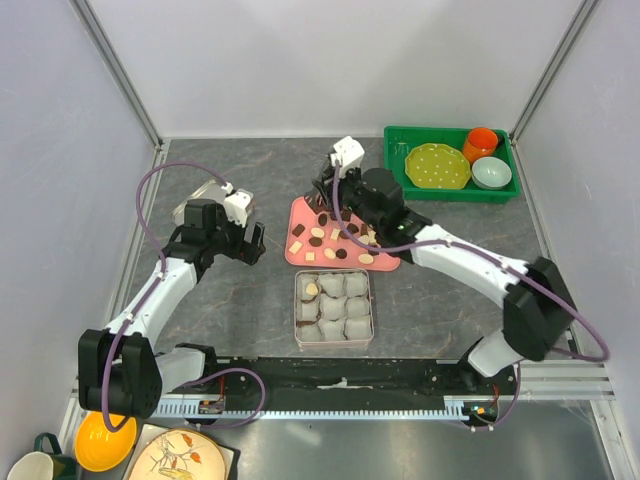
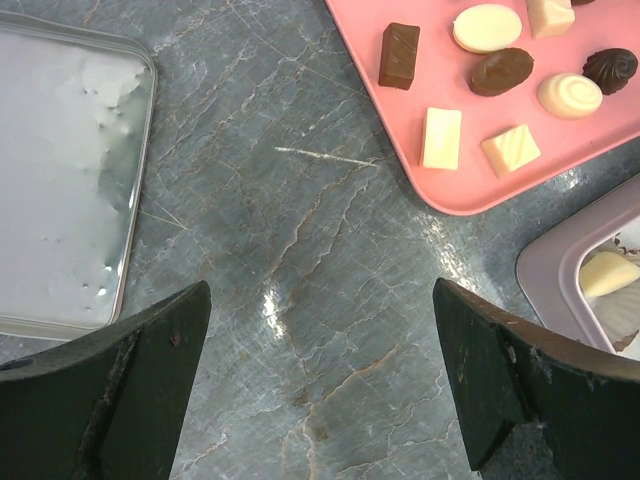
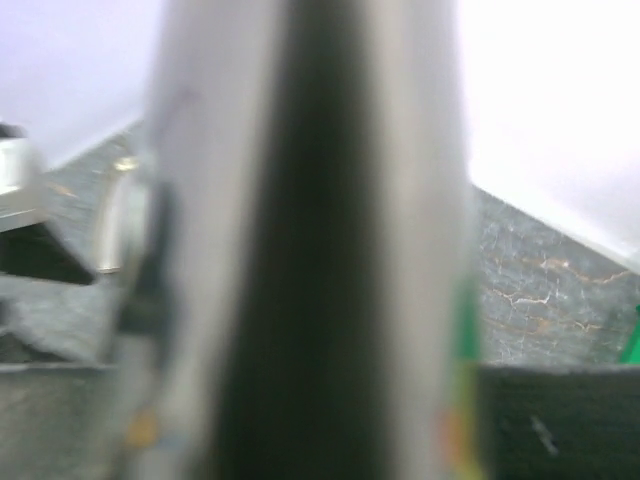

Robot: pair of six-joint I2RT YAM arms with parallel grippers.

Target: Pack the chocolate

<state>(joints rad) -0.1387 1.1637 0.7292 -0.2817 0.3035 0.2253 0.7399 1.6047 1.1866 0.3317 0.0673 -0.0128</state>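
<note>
Basically, the chocolate (image 1: 335, 240) sits loose on the pink tray (image 1: 296, 252) at table centre, dark and cream pieces mixed. The right gripper (image 1: 326, 205) hangs over the tray's 11 o'clock area, so the pieces are directly under it and just toward 5 o'clock. The right arm is clearly nearer, and a pick looks like its job. Its jaws are nearly shut, most likely on something, but on what cannot be told: the right wrist view is blocked by a blurred close object and the top view is too small. The left gripper (image 2: 320, 300) is spread wide with nothing in it, low over bare table (image 2: 300, 220), with the tray at its 1 o'clock in the wrist view. The dark bar (image 2: 400, 55) there has its long axis about 12-to-6; the other pieces are round, oval, square or oblong. The tin (image 1: 370, 300) lies at 6 o'clock of the tray, almost touching it, and is filled with white paper cups (image 1: 345, 310) in a three-by-three grid. The 10 o'clock corner cup holds a cream piece (image 2: 608, 272); the rest look empty. The silver lid (image 2: 60, 180) is at 9 o'clock of the left gripper. The green bin (image 1: 395, 160) at 2 o'clock of the tray holds a dotted plate (image 1: 437, 166), an orange cup (image 1: 481, 143) and a pale bowl (image 1: 491, 173).
</note>
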